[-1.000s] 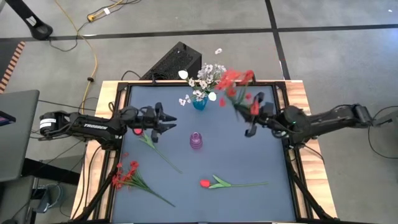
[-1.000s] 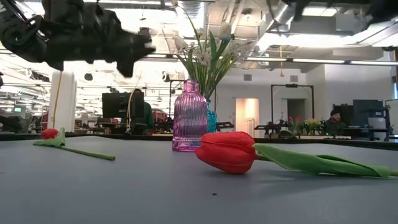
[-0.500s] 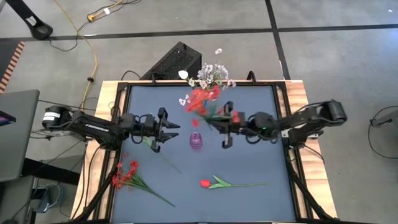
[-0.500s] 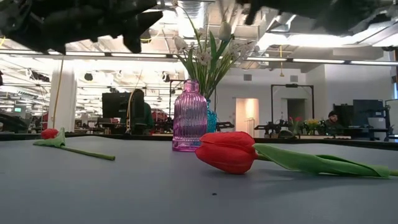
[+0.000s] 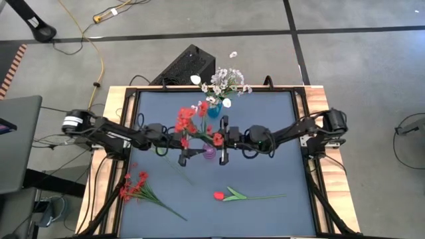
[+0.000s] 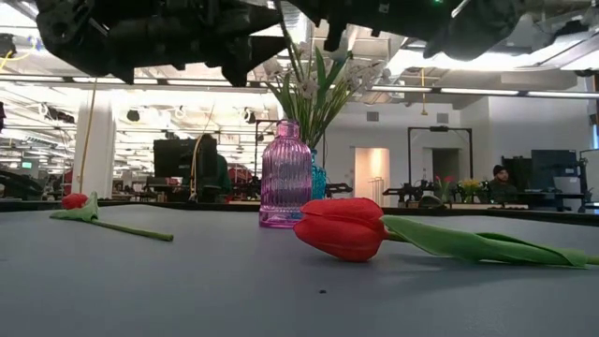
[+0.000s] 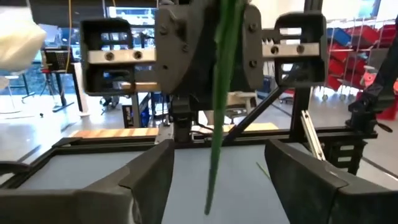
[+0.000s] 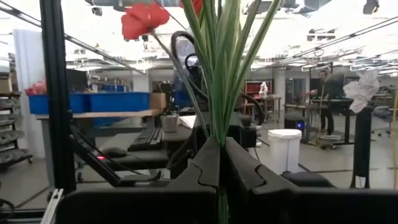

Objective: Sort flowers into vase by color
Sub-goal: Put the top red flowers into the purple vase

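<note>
Right gripper (image 5: 222,141) above purple vase (image 5: 210,152), fingers clamped on red spray (image 5: 189,122) stems. Left gripper (image 5: 182,142) facing it just beside, fingers spread wide, empty.

Open-plan robotics lab or workshop, ceiling light strips (image 6: 487,92), blue storage bins (image 8: 102,101) on shelves, keyboard (image 8: 151,138) on desk, concrete floor (image 5: 345,66) with yellow cable (image 5: 101,63).

The high view looks straight down; the low view skims level across the table (both share the purple vase (image 5: 210,152) (image 6: 285,174)); wrist cameras face each other.
</note>
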